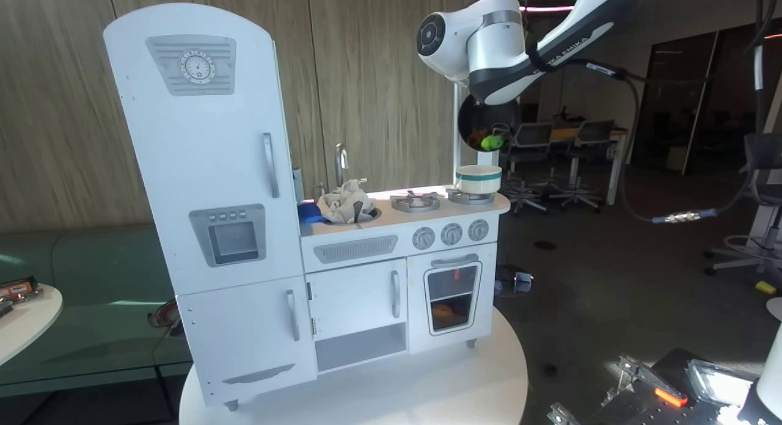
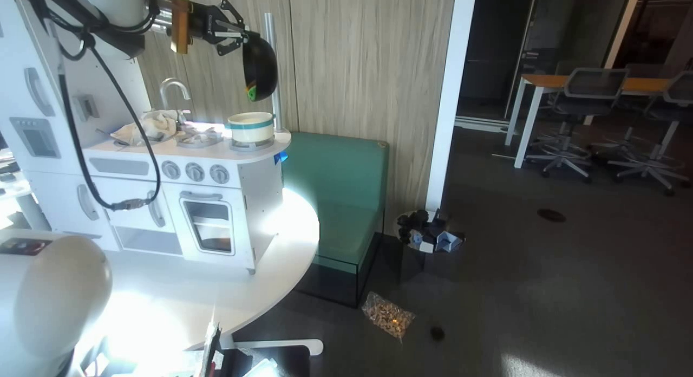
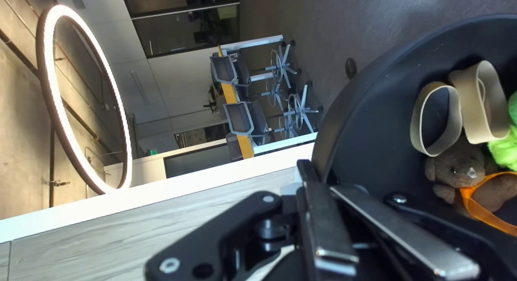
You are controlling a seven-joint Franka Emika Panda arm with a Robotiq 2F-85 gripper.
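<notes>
The end effector (image 2: 242, 37) is clamped on the rim of a black bowl (image 2: 264, 68), which hangs in midair tipped on its side, apart from and at 12 o'clock of the teal-banded white pot (image 2: 250, 131), same in both exterior views. The wrist view alone gives readable contents, cropped at 3 o'clock: brown teddy bear (image 3: 460, 168), orange ribbon (image 3: 468, 195), two tan loops (image 3: 467, 105) at the bear's 12 o'clock, green plush (image 3: 505, 147) at its 2 o'clock. Exterior views cut these mostly to small green and orange patches; in an exterior view the arm (image 1: 498, 43) blocks the grip. A blue item (image 1: 310, 213), type unclear, at 8 o'clock of the cloth bundle (image 1: 345, 203) shows in an exterior view only. Bag of tan pieces (image 2: 389, 316) on the dark floor (image 2: 520, 268): also in an exterior view only. The wrist view adds a ring light (image 3: 126, 135) at 9 o'clock. Surface: round white worktop (image 1: 421, 391) carries a white play kitchen (image 1: 354, 297); pot on a burner (image 1: 471, 199), cloth bundle in the sink (image 1: 377, 216) at the pot's 9 o'clock. White glare (image 2: 130, 323) washes out part of it in an exterior view. Room: wood-grain wall (image 2: 373, 57), green bench (image 2: 346, 203), mesh-back chairs (image 2: 595, 95) and orange-topped desk (image 2: 547, 80) at 2 o'clock in an exterior view.
</notes>
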